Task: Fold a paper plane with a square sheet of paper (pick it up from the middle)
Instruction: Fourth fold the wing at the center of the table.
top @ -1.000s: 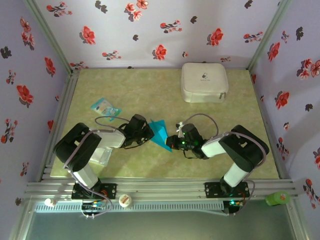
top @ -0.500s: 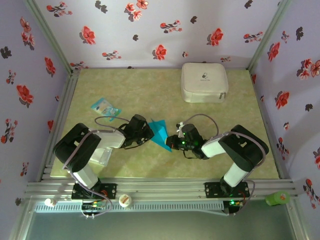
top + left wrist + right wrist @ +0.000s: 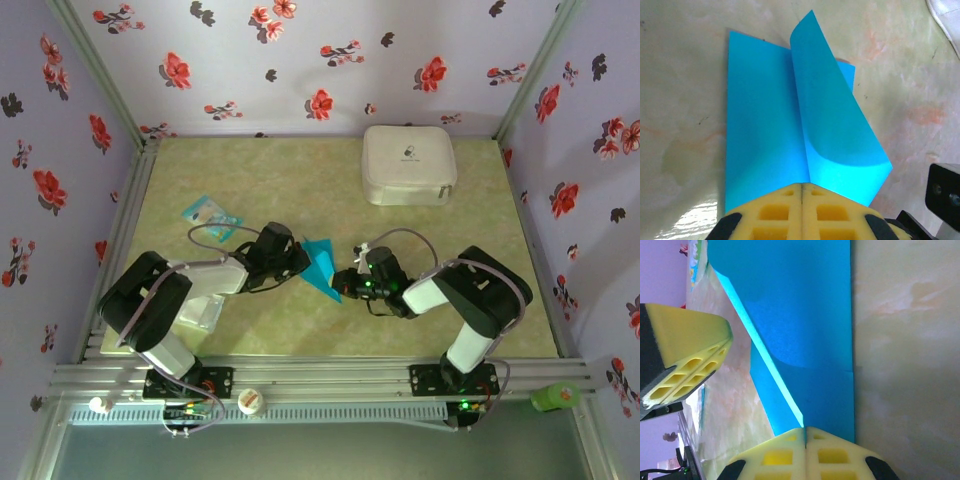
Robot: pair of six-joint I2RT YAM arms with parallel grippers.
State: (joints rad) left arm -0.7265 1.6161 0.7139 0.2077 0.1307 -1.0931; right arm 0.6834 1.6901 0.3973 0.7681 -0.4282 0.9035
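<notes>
1. Position check: blue paper (image 3: 322, 263) near the middle of the counter (image 3: 300, 180), between the left fingers (image 3: 299, 262) and the right fingers (image 3: 344, 283). Well apart from the white case (image 3: 408, 165) at the back right and the small printed packet (image 3: 210, 214) off to the left.
2. Shape from above: a wedge tapering toward the near side, not a flat square. Closer up, from the left wrist: one half flat on the counter, the other half standing up and curling over from a centre crease.
3. Left fingers (image 3: 801, 197): pressed together, tips over the near edge of the paper just where the crease ends. Cannot tell whether nipping the paper or only pinning it down.
4. Right fingers (image 3: 805, 440): pressed together as well, with the bright raised edge of the flap running straight into the seam between them. Looks clamped on that edge.
5. Done, judging from this: paper brought to the working spot, centre crease made, one flap partway through a fold.
6. Left to do, probably: lay the raised flap flat, sharpen the crease, form the nose and the wings. No slim dart with a long sharp point yet, so early to middle stage at best.
7. Risk: thin paper held at both ends, easily skewed or torn by opposing pulls.
</notes>
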